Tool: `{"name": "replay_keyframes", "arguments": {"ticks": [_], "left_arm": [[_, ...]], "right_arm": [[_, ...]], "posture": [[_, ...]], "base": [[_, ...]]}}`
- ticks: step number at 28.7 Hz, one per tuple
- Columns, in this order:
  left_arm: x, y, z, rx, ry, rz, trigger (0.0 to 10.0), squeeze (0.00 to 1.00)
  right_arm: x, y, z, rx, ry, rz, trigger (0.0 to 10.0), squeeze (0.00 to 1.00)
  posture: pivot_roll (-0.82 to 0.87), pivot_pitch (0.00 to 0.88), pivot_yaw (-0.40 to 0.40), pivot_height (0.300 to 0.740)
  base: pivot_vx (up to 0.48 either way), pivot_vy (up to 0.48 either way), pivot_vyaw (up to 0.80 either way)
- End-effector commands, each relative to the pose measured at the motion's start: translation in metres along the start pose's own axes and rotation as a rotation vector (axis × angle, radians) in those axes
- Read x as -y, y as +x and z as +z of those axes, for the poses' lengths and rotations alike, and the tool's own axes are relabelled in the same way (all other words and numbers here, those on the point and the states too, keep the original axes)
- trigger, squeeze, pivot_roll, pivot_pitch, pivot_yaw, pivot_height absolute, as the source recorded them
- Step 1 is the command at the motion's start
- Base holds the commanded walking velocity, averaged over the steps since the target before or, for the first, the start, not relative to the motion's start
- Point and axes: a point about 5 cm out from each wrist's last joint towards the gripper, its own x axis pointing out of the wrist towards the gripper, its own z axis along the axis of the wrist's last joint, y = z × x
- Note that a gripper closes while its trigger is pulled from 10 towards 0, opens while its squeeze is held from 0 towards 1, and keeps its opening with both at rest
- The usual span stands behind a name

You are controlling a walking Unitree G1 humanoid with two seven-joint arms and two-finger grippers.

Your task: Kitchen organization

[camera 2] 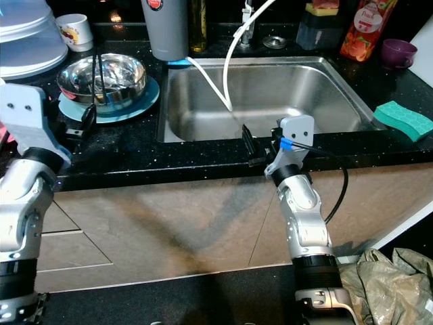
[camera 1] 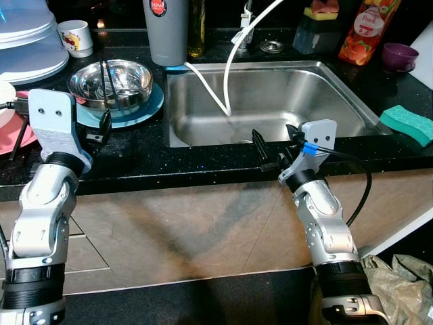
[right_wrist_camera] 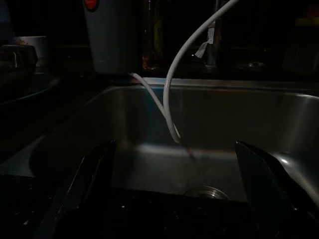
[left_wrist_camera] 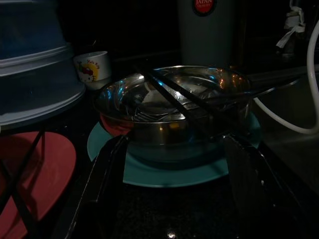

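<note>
Our left gripper (camera 1: 101, 128) sits low over the black countertop (camera 1: 135, 159), fingers spread wide, just in front of the teal plate (camera 1: 145, 112) near the counter's left end. In the left wrist view the two black fingers (left_wrist_camera: 102, 186) frame that plate with nothing between them. On the plate sits a steel bowl (camera 1: 111, 82) with a pair of black chopsticks (left_wrist_camera: 174, 97) lying across its rim, and we think there's a fork inside, though it's too dim to be sure.

Our right gripper (camera 1: 274, 147) hovers at the front edge of the sink (camera 1: 203, 125), also wide open and empty, pointing into the basin. A white hose (camera 1: 226, 74) loops down from the tap area at the back and dips into the sink, then bends back up to the rim by the grey tumbler.

Around the back edge of the counter: a grey tumbler (camera 1: 166, 30) with a red label just behind the sink's back left corner, a white cartoon mug (camera 1: 76, 37) to its left, and a bluish plastic cover (camera 1: 27, 40) in the far left corner. A red plate (left_wrist_camera: 42, 174) pokes out by the left edge. Over at the right end we've got a green sponge (camera 1: 406, 123) beside the sink, a purple cup (camera 1: 399, 57) and an orange bottle (camera 1: 365, 30) at the back. Some crumpled bags (camera 1: 399, 281) lie on the floor down at the right.
</note>
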Motion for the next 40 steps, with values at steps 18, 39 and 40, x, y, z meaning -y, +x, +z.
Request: {"name": "replay_keyframes", "arguments": {"ticks": [18, 39, 40], "left_arm": [[0.007, 0.017, -0.007, -0.005, -0.02, -0.024, 10.0, 0.0], [0.013, 0.023, -0.009, -0.009, -0.011, -0.044, 10.0, 0.0], [0.013, 0.023, -0.009, -0.009, -0.01, -0.043, 10.0, 0.0]], "right_arm": [[-0.008, -0.001, 0.001, -0.013, 0.036, 0.074, 10.0, 0.0], [-0.035, -0.002, 0.011, -0.002, 0.129, 0.275, 10.0, 0.0], [-0.035, -0.002, 0.011, -0.002, 0.129, 0.276, 10.0, 0.0]], "posture": [[0.01, 0.108, -0.029, 0.74], [0.01, 0.102, -0.027, 0.74], [0.01, 0.102, -0.027, 0.74]], "base": [[0.0, 0.0, 0.0], [0.0, 0.0, 0.0], [0.0, 0.0, 0.0]]}}
